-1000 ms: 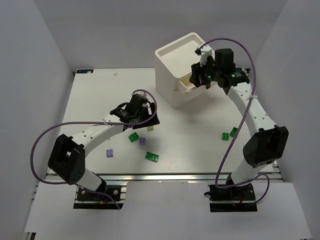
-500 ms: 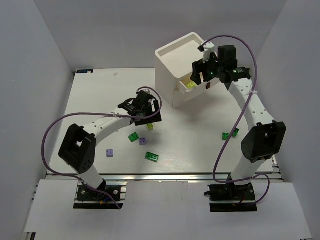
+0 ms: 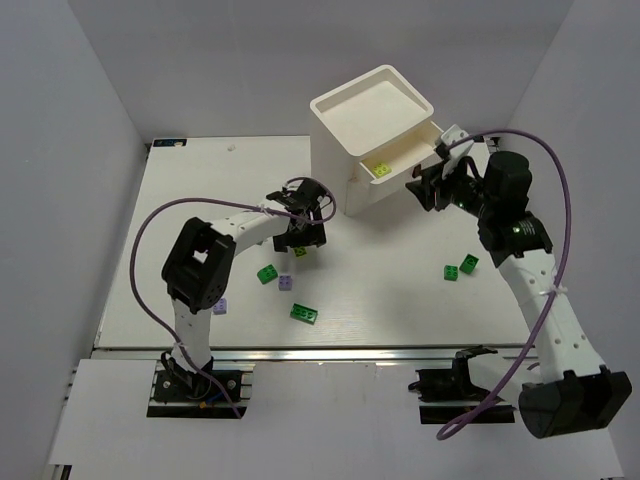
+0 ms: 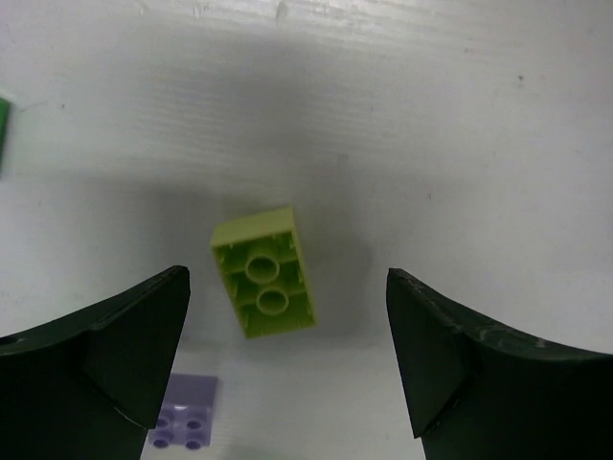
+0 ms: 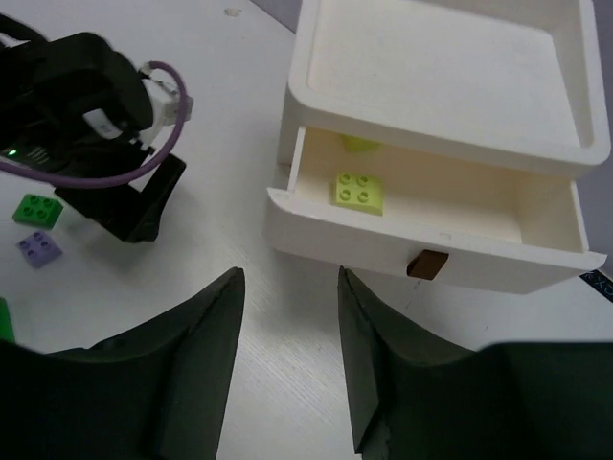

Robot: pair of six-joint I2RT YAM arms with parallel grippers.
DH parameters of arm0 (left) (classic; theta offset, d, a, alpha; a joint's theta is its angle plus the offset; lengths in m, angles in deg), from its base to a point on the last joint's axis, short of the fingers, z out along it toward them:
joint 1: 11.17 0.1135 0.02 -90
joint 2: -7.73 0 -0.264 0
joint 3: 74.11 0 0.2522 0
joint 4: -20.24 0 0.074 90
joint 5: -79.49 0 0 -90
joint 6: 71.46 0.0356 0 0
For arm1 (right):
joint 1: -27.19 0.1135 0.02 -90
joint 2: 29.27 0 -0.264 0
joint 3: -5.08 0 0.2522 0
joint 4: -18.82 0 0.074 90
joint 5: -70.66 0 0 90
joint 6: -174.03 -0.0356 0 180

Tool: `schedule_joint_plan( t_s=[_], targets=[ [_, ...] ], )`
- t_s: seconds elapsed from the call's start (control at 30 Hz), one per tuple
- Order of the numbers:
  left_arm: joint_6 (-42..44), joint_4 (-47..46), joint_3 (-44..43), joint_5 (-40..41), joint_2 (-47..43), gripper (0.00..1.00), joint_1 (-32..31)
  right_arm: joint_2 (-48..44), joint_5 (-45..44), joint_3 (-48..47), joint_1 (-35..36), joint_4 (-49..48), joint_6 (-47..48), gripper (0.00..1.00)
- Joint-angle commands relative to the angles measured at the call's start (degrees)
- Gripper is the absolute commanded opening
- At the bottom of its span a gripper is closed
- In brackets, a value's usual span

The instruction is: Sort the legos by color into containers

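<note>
So, the small yellow-green plastic brick [image 4: 263, 271] lies underside-up on the white table [image 4: 431, 115], right between the wide-open jaws of the left gripper [image 4: 287, 287], with its long axis crossing their closing line. That arm points down over it. The right gripper [image 5: 289, 287], open and empty too, hovers by the pulled-out white drawer [image 5: 364, 235].

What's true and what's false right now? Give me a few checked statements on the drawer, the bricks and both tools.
1. The top drawer is pulled open. True.
2. A square yellow-green brick lies inside that drawer. True.
3. The left tool is shut on the long yellow-green brick. False: it is open, and the brick lies on the table between the fingers, touching neither.
4. The right tool holds a purple brick. False: it is open and empty, in front of the drawer.
</note>
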Motion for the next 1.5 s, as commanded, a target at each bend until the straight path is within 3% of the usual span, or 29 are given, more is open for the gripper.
schedule_joint_plan(
  t_s=[0.0,0.17,0.4,0.63,0.7,0.8,0.87,0.93,0.97,1.0,1.03,1.07,1.23,1.37,1.47],
  targets=[
    [-0.9,3.3,-5.6,3.5,1.9,0.92,0.2,-2.8,3.3,4.4,-0.3,-3.2,0.8,0.50],
    [-1.2,6.4,-11.5,3.6,7.9,0.83,0.2,-4.5,1.4,5.5,-1.0,-2.1,0.5,0.51],
    [-2.0,6.0,-10.0,3.2,7.7,0.74,0.2,-5.4,0.7,6.5,-2.0,-2.0,-0.2,0.49],
    [-1.3,4.4,-9.3,1.5,3.9,0.28,-0.4,-5.9,0.4,7.3,-2.6,-1.8,-1.1,0.47],
    [0.6,3.5,-8.6,0.5,0.7,0.21,-0.9,-6.3,0.3,7.6,-2.7,-0.6,0.1,0.47],
    [5.2,-4.0,-4.4,-8.6,-7.6,0.11,-0.9,-7.0,-0.6,8.2,-2.8,0.5,0.1,0.54],
    [7.0,-14.1,-0.9,-17.9,-13.1,0.07,-0.9,-7.3,-2.1,8.4,-3.0,0.8,-0.5,0.70],
    [7.8,-21.3,1.5,-20.8,-20.1,0.06,-1.4,-7.4,-3.2,9.0,-3.1,1.4,-1.4,0.80],
    [7.9,-22.2,1.0,-22.1,-21.3,0.03,-1.4,-7.4,-3.2,9.1,-3.2,1.8,-1.6,0.79],
    [7.9,-22.5,-0.1,-22.3,-21.8,0.01,-1.4,-7.4,-3.0,9.1,-3.2,2.3,-2.1,0.73],
    [8.7,-21.5,-4.4,-22.3,-21.3,0.01,-1.4,-7.8,-2.6,9.5,-3.3,2.2,-2.9,0.30],
    [9.4,-20.9,-7.1,-23.1,-20.3,0.00,-1.4,-7.9,-2.8,9.8,-3.5,2.0,-3.6,0.03],
    [11.6,-17.1,-25.1,-25.6,-7.1,0.00,-1.4,-8.2,-3.2,10.5,-4.0,1.5,-5.7,0.00],
    [12.1,-14.0,-45.0,-27.3,4.6,0.01,-1.4,-8.5,-4.7,10.8,-4.4,1.8,-6.5,0.00],
    [11.2,-14.6,-50.4,-28.0,10.1,0.01,-1.4,-8.8,-5.1,11.2,-4.9,2.1,-6.6,0.00]
  ],
)
